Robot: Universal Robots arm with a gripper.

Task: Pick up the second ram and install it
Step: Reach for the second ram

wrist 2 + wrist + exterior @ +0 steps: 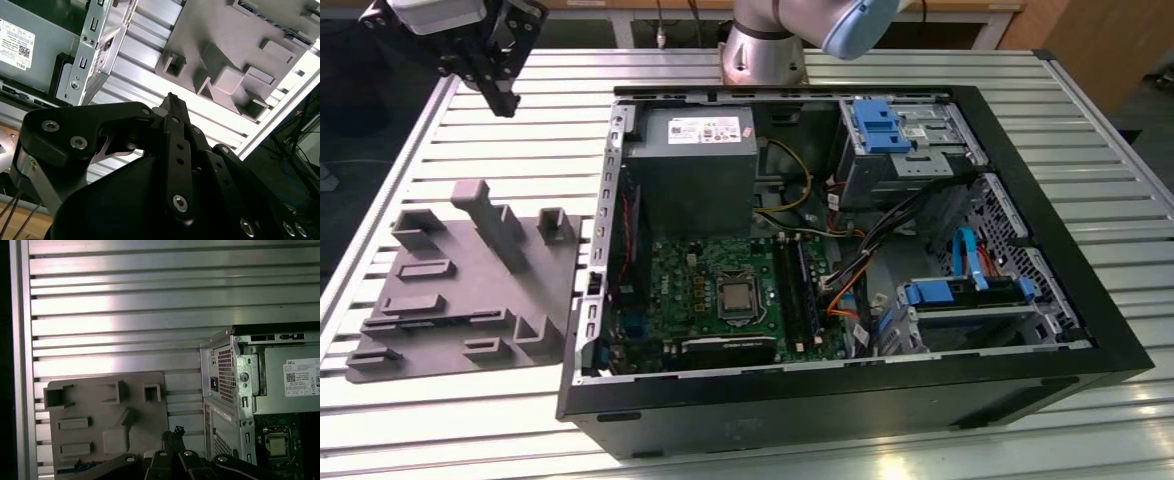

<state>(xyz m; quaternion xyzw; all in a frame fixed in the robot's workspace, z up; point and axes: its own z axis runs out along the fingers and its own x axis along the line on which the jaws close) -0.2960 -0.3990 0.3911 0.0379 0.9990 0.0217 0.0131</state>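
gripper (172, 100), closed, hangs over table (150, 315) near grey tray (100, 405).

One table (1118, 235), one open case (854, 398), one grey holder (454, 300). In the case I count one power supply (694, 150), one processor (736, 296), two blue brackets (878, 125), one blue cable (967, 258). One arm (767, 50), one gripper (502, 100).

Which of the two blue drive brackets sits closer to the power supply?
The blue bracket at the top of the exterior view, level with the power supply; the other blue bracket sits lower, toward that view's right.
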